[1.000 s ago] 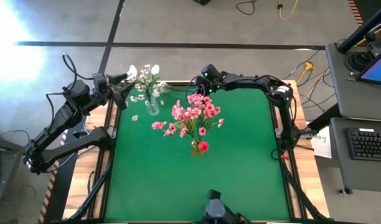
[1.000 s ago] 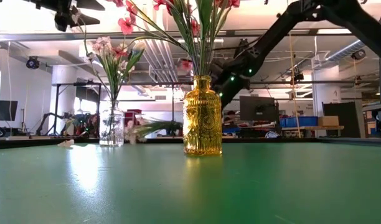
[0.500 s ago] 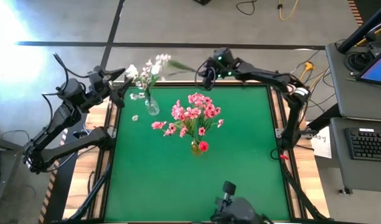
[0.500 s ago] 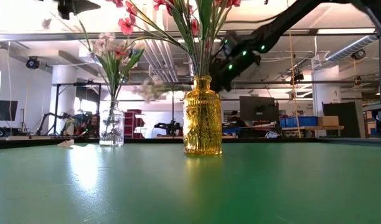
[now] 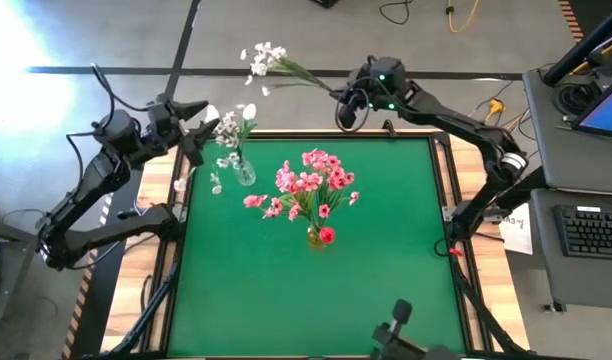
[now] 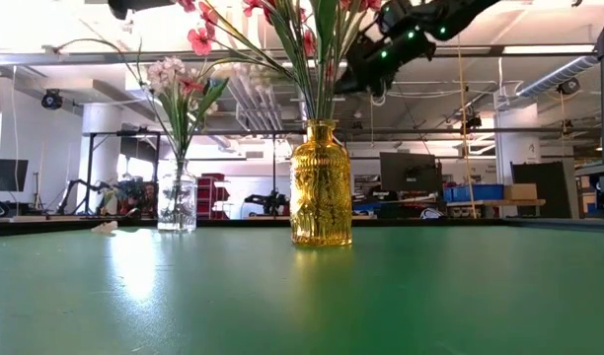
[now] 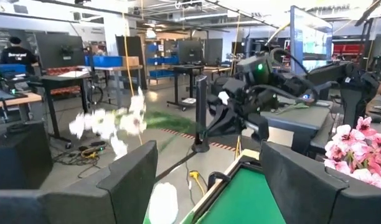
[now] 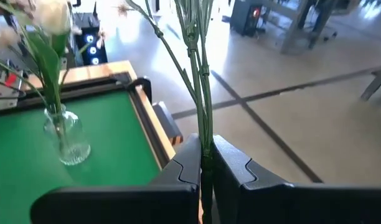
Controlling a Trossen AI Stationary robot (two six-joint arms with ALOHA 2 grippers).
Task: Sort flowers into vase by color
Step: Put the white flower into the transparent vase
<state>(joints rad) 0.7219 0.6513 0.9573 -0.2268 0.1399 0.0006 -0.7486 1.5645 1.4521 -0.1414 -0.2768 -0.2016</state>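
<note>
I have the right tool (image 5: 344, 103) pinched shut on the green stem of a white blossom spray (image 5: 264, 58), held up past the far edge of the table (image 5: 386, 260), with the blossoms hanging out to the left over the floor. The right wrist view shows the stem (image 8: 202, 93) running straight up from between the closed fingers. My left tool (image 5: 196, 130) waits with its fingers spread and nothing in them, just left of the clear glass vase (image 5: 244, 173), which stands at the far left of the table and already carries pale flowers. The amber vase (image 5: 316, 236) with the pink sprays (image 5: 311, 185) sits mid-table.

I judge the spray light and whippy: the long stem will sway with every move and the head droops. The low grip looks right for threading the cut end into a narrow neck. I expect the glass vase to tip easily if nudged.
</note>
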